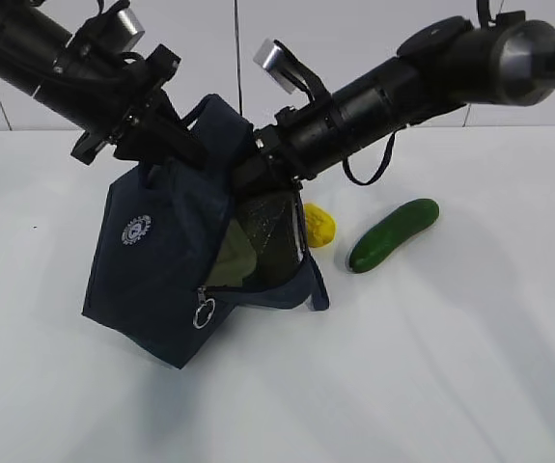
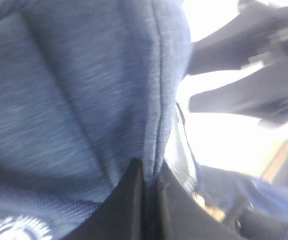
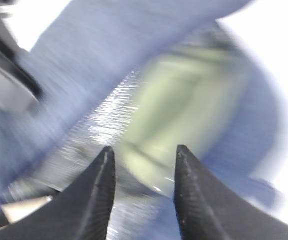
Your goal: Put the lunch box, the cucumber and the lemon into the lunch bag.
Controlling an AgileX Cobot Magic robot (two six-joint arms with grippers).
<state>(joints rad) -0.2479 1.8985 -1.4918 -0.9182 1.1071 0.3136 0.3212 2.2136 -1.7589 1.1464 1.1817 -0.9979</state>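
The navy lunch bag [image 1: 152,260] is tipped on the table with its mouth held open toward the right. My left gripper [image 1: 185,145] is shut on the bag's upper rim; its tips [image 2: 150,172] pinch the blue fabric [image 2: 73,90]. The pale green lid of the lunch box [image 1: 234,260] shows inside the bag against the silver lining. My right gripper [image 1: 248,178] is at the bag's mouth, its jaws [image 3: 144,152] open with nothing between them, pointing at the lunch box [image 3: 179,105]. The yellow lemon [image 1: 318,224] and the dark green cucumber [image 1: 393,234] lie on the table right of the bag.
The white table [image 1: 470,367] stretches around the bag. The zipper's silver ring pull [image 1: 203,313] hangs at the bag's lower front edge. A loop handle [image 1: 369,164] dangles under the right arm. A white wall stands behind.
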